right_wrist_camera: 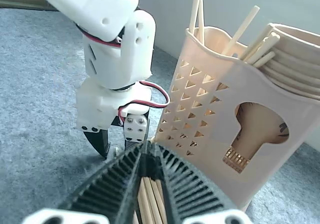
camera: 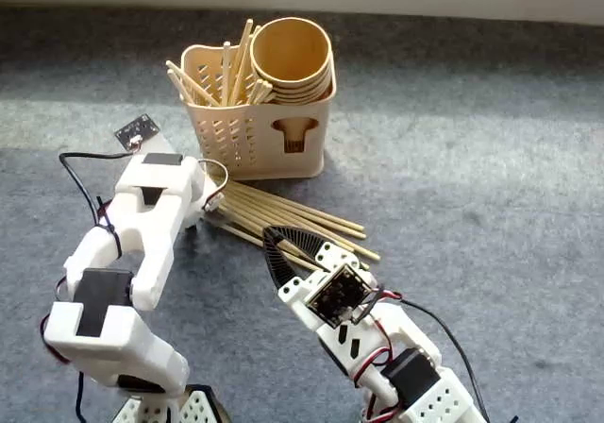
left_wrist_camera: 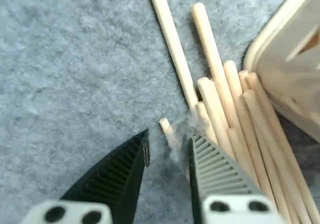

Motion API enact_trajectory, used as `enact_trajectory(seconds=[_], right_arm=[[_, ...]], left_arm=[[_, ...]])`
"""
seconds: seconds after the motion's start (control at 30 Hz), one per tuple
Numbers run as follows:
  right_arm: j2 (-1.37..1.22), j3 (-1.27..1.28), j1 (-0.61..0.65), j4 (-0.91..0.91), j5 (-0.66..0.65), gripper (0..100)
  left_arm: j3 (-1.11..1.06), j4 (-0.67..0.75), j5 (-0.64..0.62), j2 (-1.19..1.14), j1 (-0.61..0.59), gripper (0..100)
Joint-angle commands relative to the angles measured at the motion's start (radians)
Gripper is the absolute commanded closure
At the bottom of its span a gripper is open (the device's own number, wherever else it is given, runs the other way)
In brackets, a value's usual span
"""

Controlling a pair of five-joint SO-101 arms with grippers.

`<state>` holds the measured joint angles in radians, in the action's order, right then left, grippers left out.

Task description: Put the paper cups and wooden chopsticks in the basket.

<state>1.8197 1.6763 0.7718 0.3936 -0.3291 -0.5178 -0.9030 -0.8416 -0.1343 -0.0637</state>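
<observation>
A cream basket (camera: 255, 140) at the back holds stacked paper cups (camera: 293, 59) and several wooden chopsticks (camera: 226, 74). More chopsticks (camera: 302, 220) lie in a loose pile on the carpet in front of it. My left gripper (left_wrist_camera: 170, 151) is open at the pile's left end, low over the carpet, with one chopstick tip (left_wrist_camera: 166, 126) between its fingers. My right gripper (right_wrist_camera: 150, 149) hovers over the pile's right part, pointing at the basket (right_wrist_camera: 210, 134). Its fingertips meet, and chopsticks (right_wrist_camera: 150, 199) show beneath them. The left gripper (right_wrist_camera: 117, 141) stands just beyond.
Grey carpet covers the whole surface, with open room to the right of the basket and pile. A small circuit board (camera: 137, 132) left of the basket is mounted on my left arm. A pale wall runs along the back edge.
</observation>
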Motion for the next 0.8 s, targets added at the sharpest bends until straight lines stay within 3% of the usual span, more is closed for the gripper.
enact_trajectory(seconds=[0.0,0.1,0.2,0.4,0.77], right_arm=[[0.01,0.093,0.005,0.002,-0.011,99.3],[0.01,0.093,0.005,0.002,-0.011,99.3],[0.01,0.093,0.005,0.002,-0.011,99.3],[0.01,0.093,0.005,0.002,-0.011,99.3],[0.01,0.093,0.005,0.002,-0.011,99.3]], left_arm=[[0.039,0.011,-0.009,-0.004,0.013,87],[0.035,0.011,-0.009,-0.004,0.013,90],[0.033,0.011,-0.009,-0.005,0.013,99],[0.03,0.008,-0.009,-0.002,0.001,98],[0.031,-0.129,0.0,0.053,-0.019,100]])
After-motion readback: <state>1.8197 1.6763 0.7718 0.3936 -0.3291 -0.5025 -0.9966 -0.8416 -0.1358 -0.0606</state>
